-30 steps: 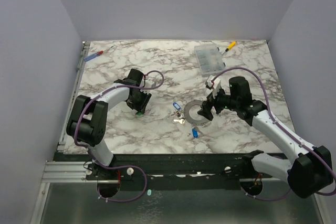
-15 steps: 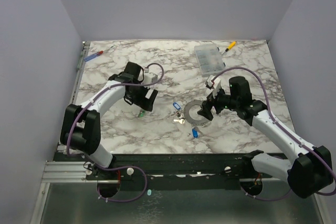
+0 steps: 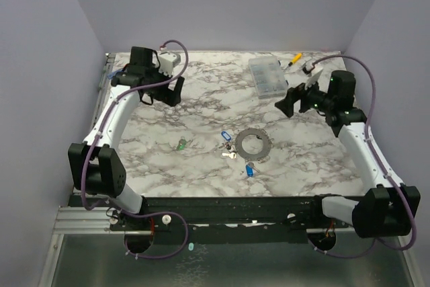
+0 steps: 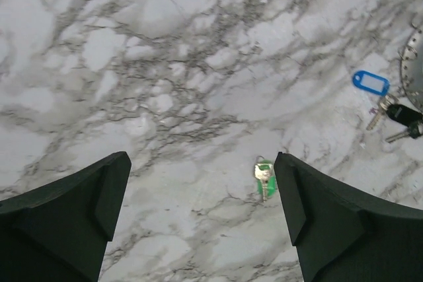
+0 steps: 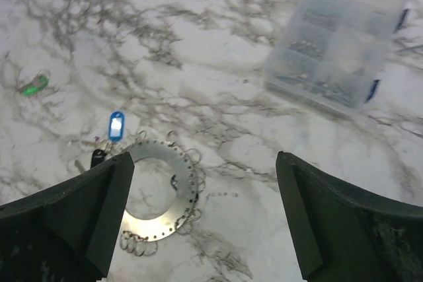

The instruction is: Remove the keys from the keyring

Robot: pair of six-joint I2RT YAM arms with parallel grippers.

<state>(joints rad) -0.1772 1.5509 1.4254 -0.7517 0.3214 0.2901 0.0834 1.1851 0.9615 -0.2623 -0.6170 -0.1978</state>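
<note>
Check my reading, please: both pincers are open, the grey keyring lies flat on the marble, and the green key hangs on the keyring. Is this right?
Not quite. The green key is not on the keyring; it lies alone on the marble, apart from it, as the top external view shows. The rest holds: left pincer and right pincer are open, the keyring lies flat.

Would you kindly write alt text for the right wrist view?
A flat grey keyring lies on a marble table, framed by the dark fingers of the open right pincer. A blue tag and small keys sit at its upper left, a green-tagged key lies apart at far left, and a clear box stands upper right.
</note>
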